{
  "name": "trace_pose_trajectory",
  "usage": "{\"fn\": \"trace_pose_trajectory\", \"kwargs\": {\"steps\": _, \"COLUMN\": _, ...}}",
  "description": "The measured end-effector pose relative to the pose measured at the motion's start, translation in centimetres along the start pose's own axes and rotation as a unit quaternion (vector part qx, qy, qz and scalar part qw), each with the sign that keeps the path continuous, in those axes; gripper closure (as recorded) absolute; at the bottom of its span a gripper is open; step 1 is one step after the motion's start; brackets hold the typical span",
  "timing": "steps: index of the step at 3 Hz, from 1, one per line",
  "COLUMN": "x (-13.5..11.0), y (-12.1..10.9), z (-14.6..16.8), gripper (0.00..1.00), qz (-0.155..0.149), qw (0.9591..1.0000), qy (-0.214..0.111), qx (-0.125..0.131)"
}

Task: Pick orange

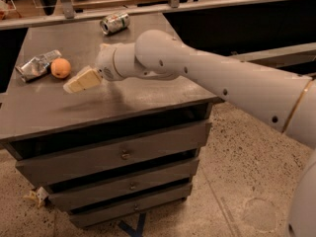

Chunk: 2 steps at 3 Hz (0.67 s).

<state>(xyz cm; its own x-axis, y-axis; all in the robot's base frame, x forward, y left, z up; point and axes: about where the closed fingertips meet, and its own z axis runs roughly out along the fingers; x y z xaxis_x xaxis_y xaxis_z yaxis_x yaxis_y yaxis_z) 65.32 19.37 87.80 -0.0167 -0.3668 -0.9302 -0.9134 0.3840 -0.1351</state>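
The orange (60, 67) is a small round fruit lying on the grey cabinet top (49, 112) near its left side, touching a crumpled silver foil bag (37, 65). My gripper (73, 86) reaches in from the right on a thick white arm. Its cream-coloured tip hangs just right of and slightly nearer than the orange, a short gap away, above the surface. It holds nothing that I can see.
A silver-green drink can (114, 22) lies on its side at the back of the cabinet top. The cabinet has several drawers (121, 154) below. A railing runs behind the cabinet. Speckled floor (237, 181) lies to the right.
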Motion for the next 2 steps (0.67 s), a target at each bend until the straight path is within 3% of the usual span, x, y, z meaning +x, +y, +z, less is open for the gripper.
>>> {"fn": "trace_pose_trajectory", "kwargs": {"steps": 2, "x": -1.2, "y": -0.2, "z": 5.4, "gripper": 0.0, "qz": 0.005, "qw": 0.9998, "qy": -0.017, "qx": -0.013}}
